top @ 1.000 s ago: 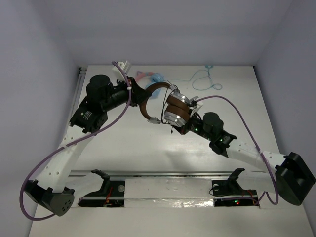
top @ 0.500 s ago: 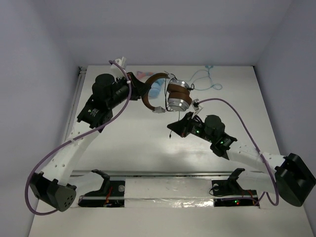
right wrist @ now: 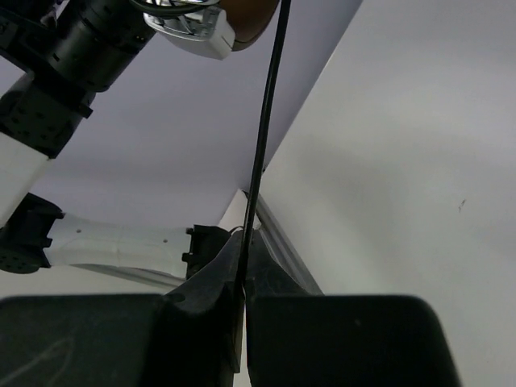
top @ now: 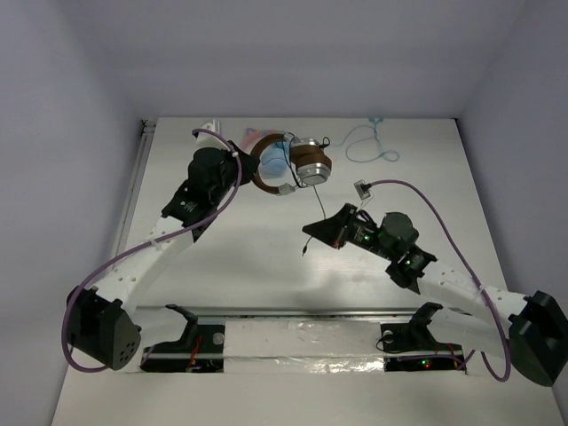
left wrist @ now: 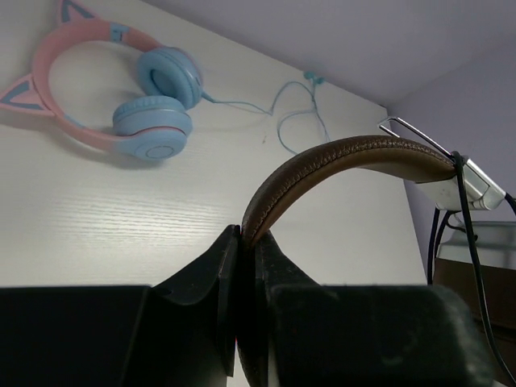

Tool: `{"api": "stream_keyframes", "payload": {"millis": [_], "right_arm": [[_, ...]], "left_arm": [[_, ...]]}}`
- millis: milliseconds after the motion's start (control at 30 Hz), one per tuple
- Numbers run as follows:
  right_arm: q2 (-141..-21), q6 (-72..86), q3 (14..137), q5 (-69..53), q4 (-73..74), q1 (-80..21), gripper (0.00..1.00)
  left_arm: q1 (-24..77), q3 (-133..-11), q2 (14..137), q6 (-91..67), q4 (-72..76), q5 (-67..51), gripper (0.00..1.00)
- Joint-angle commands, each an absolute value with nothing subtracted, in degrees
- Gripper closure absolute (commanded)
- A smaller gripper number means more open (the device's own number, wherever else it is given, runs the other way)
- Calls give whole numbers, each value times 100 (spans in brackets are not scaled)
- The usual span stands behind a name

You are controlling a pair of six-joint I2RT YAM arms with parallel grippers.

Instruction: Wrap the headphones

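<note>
Left gripper (left wrist: 246, 242) clamped on the brown headband (left wrist: 347, 157); headphones (top: 306, 165) held up over the far-centre counter (top: 248, 275). Right gripper (right wrist: 244, 262) pinched on the black cable (right wrist: 264, 137), nearer and to the right, line pulled straight. Can't tell if any turns are wound on yet; most of the wrapping looks left.

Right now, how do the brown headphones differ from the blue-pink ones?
The brown headphones are held up by the left gripper; the blue-pink headphones lie on the table. The brown headband is plain; the blue-pink one has cat ears. Both are over-ear.
</note>
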State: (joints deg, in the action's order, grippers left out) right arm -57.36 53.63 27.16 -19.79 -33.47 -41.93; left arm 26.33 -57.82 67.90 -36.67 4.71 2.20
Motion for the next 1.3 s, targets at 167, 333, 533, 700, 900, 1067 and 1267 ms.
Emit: {"api": "stream_keyframes", "payload": {"millis": [167,333,533,700,900,1067,1267], "right_arm": [[-6240,5538,3382,-2329,-2901,-4561,100],[-6328,5572,3621,-2294,-2838,-4807,100],[-6494,5853,3911,-2382,-3155,-4808,100],[-6785,6240,4148,-2400,-3628,-4808,100],[-6662,6758,3991,-1401,-4130,-4808,99],[-6627,7136,3841,-687,-4412,-4808,96],[-6679,7426,3946,201,-4157,-4808,91]], "left_arm": [[2742,-5642,7092,-4069,1460,1494,100],[3032,-5502,7180,-3789,1433,2196,100],[3610,-5309,7190,-3542,1424,2934,100],[3964,-5028,7119,-3463,1494,3401,100],[4148,-4580,6900,-3621,1529,3463,100],[4350,-4298,6724,-3718,1573,3463,100],[4641,-4166,6548,-3753,1477,3638,100]]}}
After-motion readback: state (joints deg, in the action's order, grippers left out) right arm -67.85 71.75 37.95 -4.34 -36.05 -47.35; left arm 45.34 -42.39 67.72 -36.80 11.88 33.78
